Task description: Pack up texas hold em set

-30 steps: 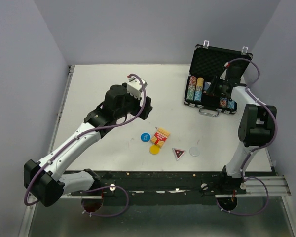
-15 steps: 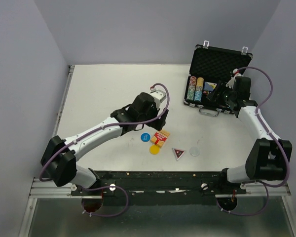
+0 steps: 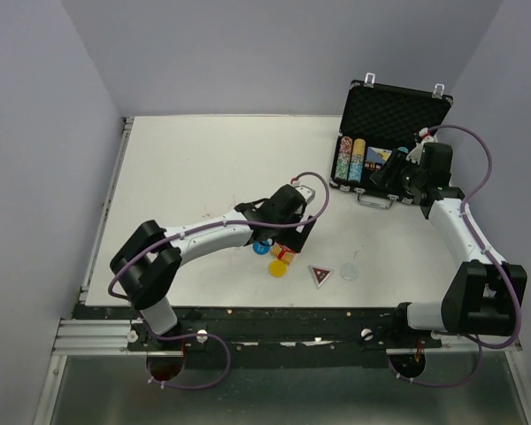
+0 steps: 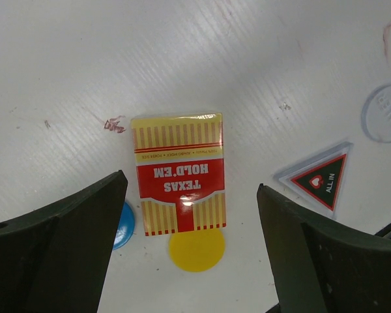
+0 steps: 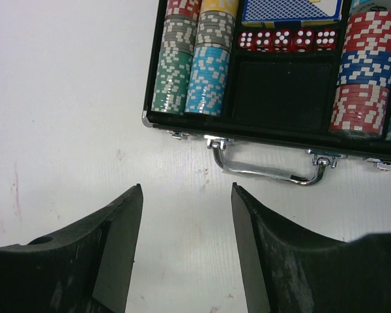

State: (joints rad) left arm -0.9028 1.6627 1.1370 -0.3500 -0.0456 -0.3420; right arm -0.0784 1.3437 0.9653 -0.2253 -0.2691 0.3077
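The black briefcase (image 3: 394, 108) stands open at the back right, its lid upright. Inside are rows of coloured chips (image 5: 190, 72), red dice (image 5: 287, 40), a blue card deck (image 5: 290, 10) and an empty foam slot (image 5: 283, 91). My right gripper (image 5: 186, 186) hovers open over bare table just in front of the silver handle (image 5: 267, 171). A red and yellow card deck (image 4: 178, 173) lies mid-table. My left gripper (image 4: 190, 182) is open above it, one finger on each side. A yellow disc (image 4: 196, 249), a blue disc (image 4: 124, 225), a triangular All In button (image 4: 319, 176) and a clear round disc (image 4: 384, 113) lie around it.
In the top view the yellow disc (image 3: 277, 267), triangular button (image 3: 320, 275) and clear disc (image 3: 350, 271) sit in a row near the table's front edge (image 3: 274, 307). Grey walls close the table in at the back and sides.
My left arm has swung right and down from the table's middle to hang over the red and yellow deck. My right gripper has drawn up and back from the briefcase to in front of its handle.
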